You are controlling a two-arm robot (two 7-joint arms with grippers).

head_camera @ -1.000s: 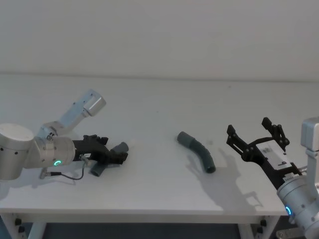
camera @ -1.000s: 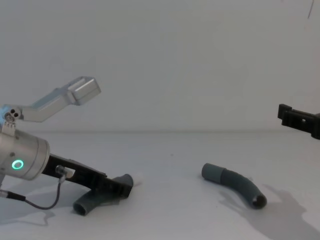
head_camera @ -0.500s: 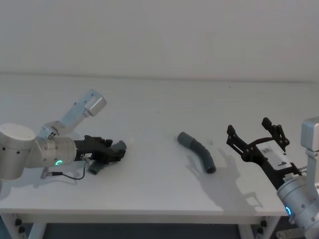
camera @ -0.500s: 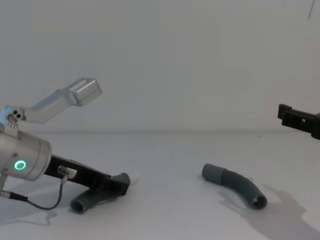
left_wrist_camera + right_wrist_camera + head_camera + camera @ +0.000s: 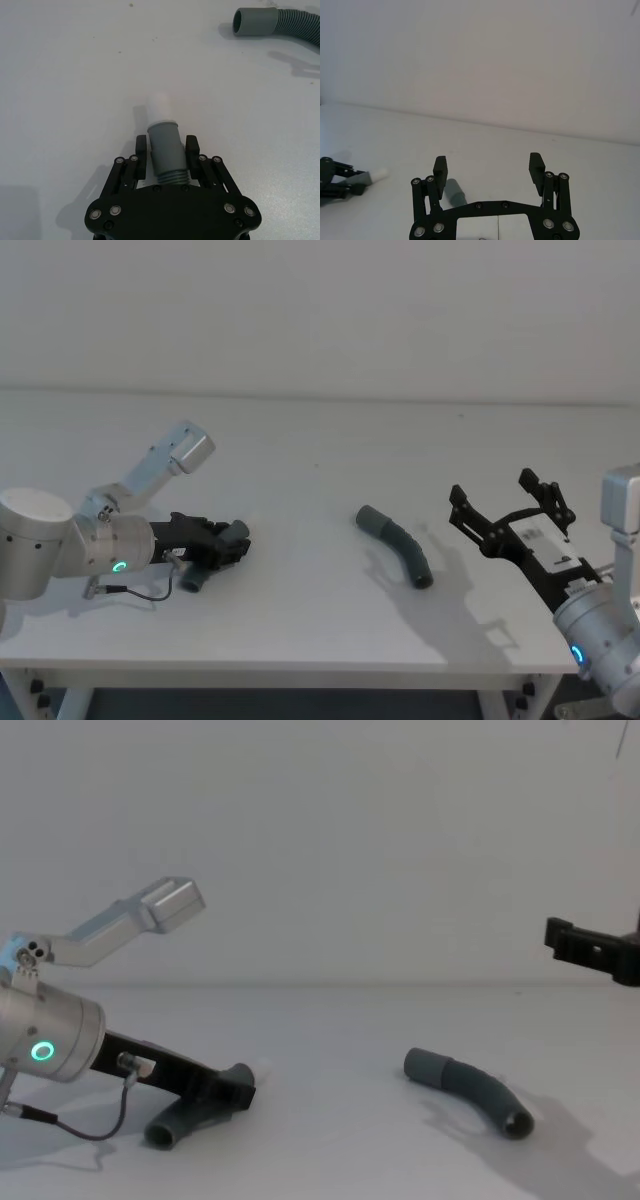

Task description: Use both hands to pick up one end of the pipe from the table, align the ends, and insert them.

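We take the loose hose piece [image 5: 398,545] lying on the surface [image 5: 320,440] as our mark. Its long axis runs from the smooth cuff [image 5: 368,518], facing our left side, to a plain open end turned toward our right. Our right fingers [image 5: 440,167] hang spread and empty near its right, raised off the surface, and are the nearer pair. Well to its left, our left fingers [image 5: 142,149] are clenched on the other hose piece [image 5: 165,150], its white tip [image 5: 159,107] pointing roughly toward the cuff. We count two hose pieces and two sets of fingers.
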